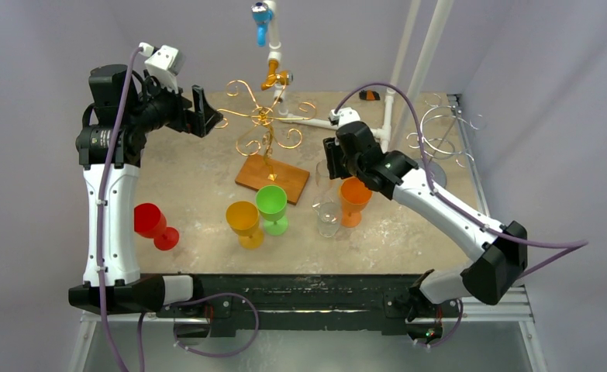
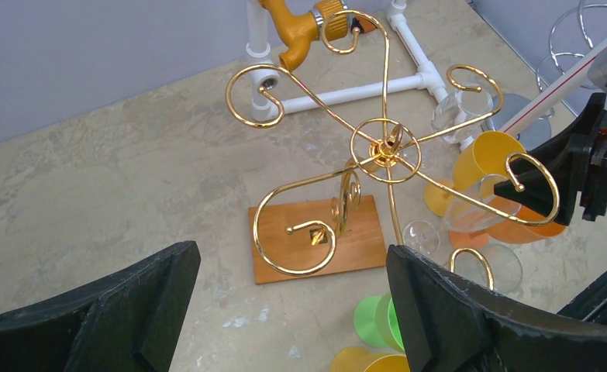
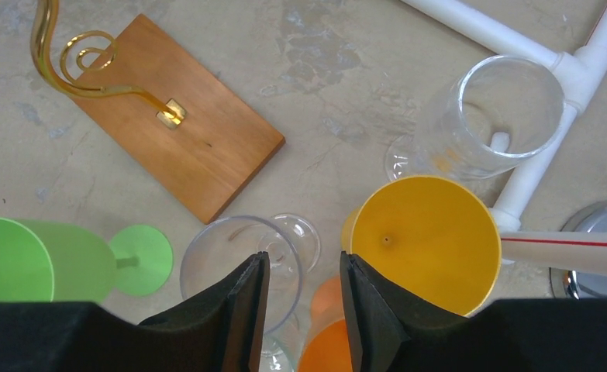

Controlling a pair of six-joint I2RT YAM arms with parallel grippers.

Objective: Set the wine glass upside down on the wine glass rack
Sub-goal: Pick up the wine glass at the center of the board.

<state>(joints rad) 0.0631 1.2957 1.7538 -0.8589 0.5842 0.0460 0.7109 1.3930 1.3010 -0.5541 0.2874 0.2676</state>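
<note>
The gold wire wine glass rack (image 1: 265,116) (image 2: 385,147) stands on a wooden base (image 1: 273,177) (image 3: 184,139) at mid table, with nothing hanging on it. My right gripper (image 1: 331,167) (image 3: 304,267) hovers low over a clear wine glass (image 1: 329,221) (image 3: 207,248). Its jaws are narrowed but apart. One finger is over the bowl, and the rim's near side lies in the gap. An orange glass (image 3: 327,349) sits just below the gap and a yellow glass (image 3: 424,240) beside the other finger. My left gripper (image 1: 205,115) (image 2: 292,260) is wide open, raised left of the rack, holding nothing.
A green glass (image 1: 272,205) (image 3: 21,260), a yellow glass (image 1: 244,221) and a red glass (image 1: 151,223) stand at the front. A second clear glass (image 3: 501,108) is by the white pipe frame (image 1: 393,101). A chrome wire rack (image 1: 439,132) sits at the back right.
</note>
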